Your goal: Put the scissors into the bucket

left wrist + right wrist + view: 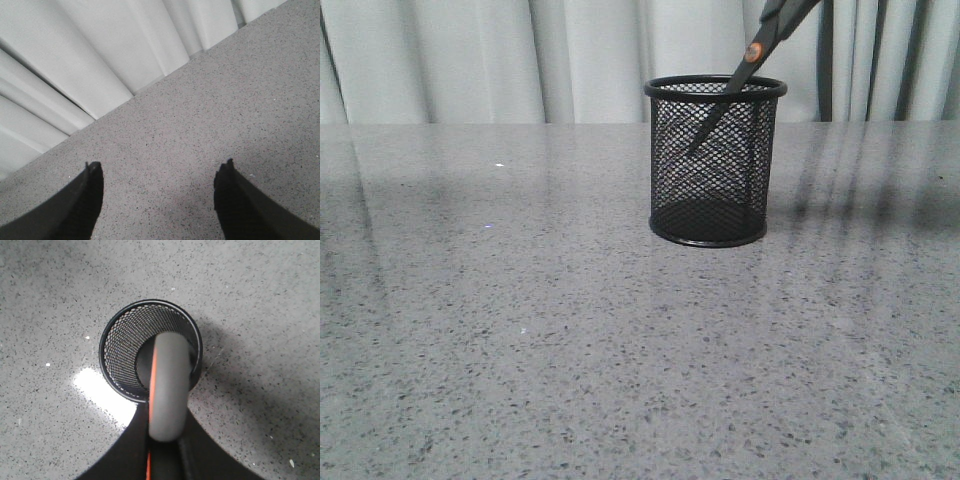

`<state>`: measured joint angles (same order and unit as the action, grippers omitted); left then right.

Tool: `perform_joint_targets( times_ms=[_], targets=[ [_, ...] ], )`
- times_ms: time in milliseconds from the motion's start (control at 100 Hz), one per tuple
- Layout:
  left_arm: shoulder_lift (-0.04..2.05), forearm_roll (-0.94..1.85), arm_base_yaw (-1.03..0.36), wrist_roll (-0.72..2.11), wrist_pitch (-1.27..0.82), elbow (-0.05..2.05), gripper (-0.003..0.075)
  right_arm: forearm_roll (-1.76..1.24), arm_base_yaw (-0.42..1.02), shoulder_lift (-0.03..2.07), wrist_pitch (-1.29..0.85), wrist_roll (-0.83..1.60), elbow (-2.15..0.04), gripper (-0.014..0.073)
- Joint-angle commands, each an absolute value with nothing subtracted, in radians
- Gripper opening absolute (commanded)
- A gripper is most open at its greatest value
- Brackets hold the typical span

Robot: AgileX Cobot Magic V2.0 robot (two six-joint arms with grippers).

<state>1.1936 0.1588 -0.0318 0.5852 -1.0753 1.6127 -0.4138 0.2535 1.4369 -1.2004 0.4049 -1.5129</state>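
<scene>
The scissors [752,55] were clamped in the right gripper [167,450], blades dipped tilted into the bucket [715,160]; only the left wrist view showed the left gripper [157,200], its jaws apart over the worktop [200,125].

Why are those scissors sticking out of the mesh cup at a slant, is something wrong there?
Nothing looks broken or spilled. The scissors lean because the right gripper holds their handle, blades pointing down inside the bucket, not yet let go. The bucket stands upright on the table. The left gripper is open over bare table.
</scene>
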Motion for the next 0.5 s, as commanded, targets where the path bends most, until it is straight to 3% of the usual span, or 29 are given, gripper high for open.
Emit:
perform_joint_targets(
  times_ms=[0, 210, 280, 430, 490],
  targets=[
    [1.172, 0.181, -0.029, 0.571, -1.014, 1.643, 0.0435, -0.426, 0.263, 1.436, -1.185, 0.406, -1.564, -0.0043],
    [1.172, 0.181, -0.029, 0.571, -1.014, 1.643, 0.0435, -0.428, 0.263, 1.491, -1.235, 0.406, -1.602, -0.0020],
    [1.172, 0.181, -0.029, 0.571, -1.014, 1.643, 0.0435, -0.428, 0.263, 1.494, -1.237, 0.406, -1.604, 0.0065],
    [1.172, 0.181, -0.029, 0.571, -1.012, 1.643, 0.0435, -0.428, 0.263, 1.494, -1.229, 0.404, -1.604, 0.0360],
    [1.172, 0.181, -0.029, 0.571, -1.012, 1.643, 0.0435, -0.428, 0.263, 1.490, -1.220, 0.404, -1.604, 0.0419]
  ],
)
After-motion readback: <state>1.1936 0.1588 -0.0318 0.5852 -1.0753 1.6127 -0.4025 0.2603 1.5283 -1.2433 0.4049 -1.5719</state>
